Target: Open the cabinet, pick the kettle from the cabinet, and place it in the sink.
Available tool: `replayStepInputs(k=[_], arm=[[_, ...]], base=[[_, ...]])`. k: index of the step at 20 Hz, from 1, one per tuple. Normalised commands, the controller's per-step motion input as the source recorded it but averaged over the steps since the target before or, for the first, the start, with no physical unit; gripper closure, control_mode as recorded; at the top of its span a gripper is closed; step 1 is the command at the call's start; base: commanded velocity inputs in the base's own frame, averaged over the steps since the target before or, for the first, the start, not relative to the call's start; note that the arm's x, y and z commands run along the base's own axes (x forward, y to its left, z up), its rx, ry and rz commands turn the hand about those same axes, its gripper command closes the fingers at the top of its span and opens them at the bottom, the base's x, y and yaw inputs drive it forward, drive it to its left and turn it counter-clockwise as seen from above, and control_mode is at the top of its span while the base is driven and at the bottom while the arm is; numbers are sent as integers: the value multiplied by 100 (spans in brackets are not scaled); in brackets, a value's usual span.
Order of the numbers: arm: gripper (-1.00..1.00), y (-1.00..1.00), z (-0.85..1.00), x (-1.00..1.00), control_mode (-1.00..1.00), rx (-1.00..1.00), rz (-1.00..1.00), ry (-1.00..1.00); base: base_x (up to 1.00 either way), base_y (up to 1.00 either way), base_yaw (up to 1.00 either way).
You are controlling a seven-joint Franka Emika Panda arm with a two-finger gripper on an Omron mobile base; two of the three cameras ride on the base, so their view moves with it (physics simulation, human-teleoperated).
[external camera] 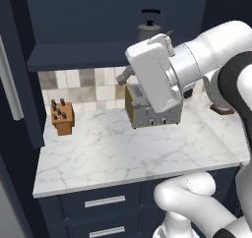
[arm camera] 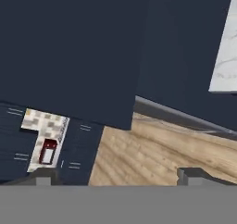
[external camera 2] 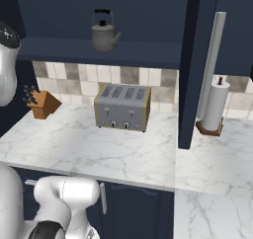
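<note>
In open cabinet (external camera 2: 148, 16), kettle (external camera 2: 104, 33), unheld

Two base views behind, sharing toaster (external camera: 151, 111), hand view sideways

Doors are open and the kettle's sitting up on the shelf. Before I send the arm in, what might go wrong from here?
1. The kettle sits near the cabinet shelf's front edge; a nudge might tip it onto the toaster directly below.
2. The open right cabinet door juts out over the counter; the arm could clip it while swinging.
3. The hand view points sideways across the room with jaws open, so the hand needs a large reorientation first.
</note>
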Motion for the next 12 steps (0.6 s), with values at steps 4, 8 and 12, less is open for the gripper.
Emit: replayStepInputs(k=[4,8,12], arm=[[-100,-75,0,-24,-100,0,0,-11],[-100,-72,1,-29,-100,-2,0,-16],[-100,-45,17,-40,-100,-14,0,-24]], base=[[0,0,0],[0,0,0],[0,0,0]])
